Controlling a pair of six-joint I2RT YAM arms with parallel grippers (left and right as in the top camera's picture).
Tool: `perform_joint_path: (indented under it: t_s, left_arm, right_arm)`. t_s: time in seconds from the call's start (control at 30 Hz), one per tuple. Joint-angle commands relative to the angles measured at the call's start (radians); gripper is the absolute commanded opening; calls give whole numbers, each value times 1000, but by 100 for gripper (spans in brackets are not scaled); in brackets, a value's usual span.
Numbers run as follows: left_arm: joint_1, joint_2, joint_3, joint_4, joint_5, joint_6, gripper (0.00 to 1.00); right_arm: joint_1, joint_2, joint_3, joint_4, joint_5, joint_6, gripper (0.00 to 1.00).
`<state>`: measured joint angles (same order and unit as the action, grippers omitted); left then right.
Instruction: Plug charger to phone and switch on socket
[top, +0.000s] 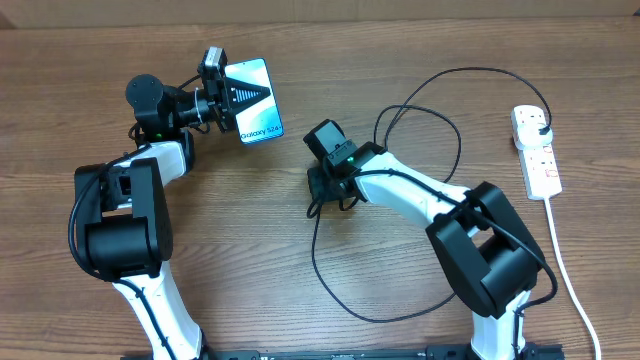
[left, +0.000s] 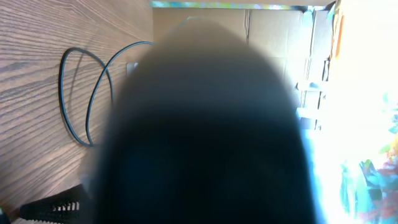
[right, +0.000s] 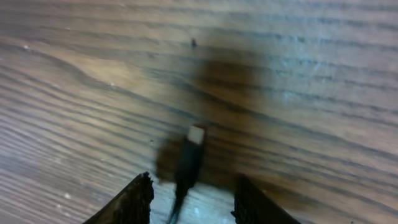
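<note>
Overhead: my left gripper (top: 225, 97) clamped on phone (top: 255, 105), upper-left; my right gripper (top: 322, 188) at centre, over charger (top: 313, 250).
Left wrist: dark blur, probably phone.
Right wrist: connector tip (right: 196, 134) between my half-open jaws, not gripped.

Between phone (top: 255, 100) and socket (top: 537, 150), charger (top: 470, 69)

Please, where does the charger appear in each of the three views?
Overhead: charger loops over the centre-right, from the socket to the right gripper.
Left wrist: charger in two loops at the left, lying on the table.
Right wrist: charger tip at bottom centre, between the open fingers.
Shared landmark: the wooden table.
</note>
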<state>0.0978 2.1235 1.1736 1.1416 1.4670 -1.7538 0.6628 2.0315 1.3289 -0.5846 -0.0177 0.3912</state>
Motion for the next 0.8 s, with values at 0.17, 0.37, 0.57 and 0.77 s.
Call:
perform_joint_path:
  t_s: [0.17,0.37,0.57,0.77]
  left_arm:
    - [-6,-18,8,7,12,25,4]
    - [-6,-18,8,7,12,26,4]
    - [-2,-18,8,7,16,36,5]
    - [22,-18,8,7,19,48,4]
  right_arm:
    - [5,41,6,13,-8,32,18]
    - [5,41,6,1,-61,58,4]
    - [-45,7,8,-5,-315,20,4]
    - [-177,-63,8,4,-774,-225,4]
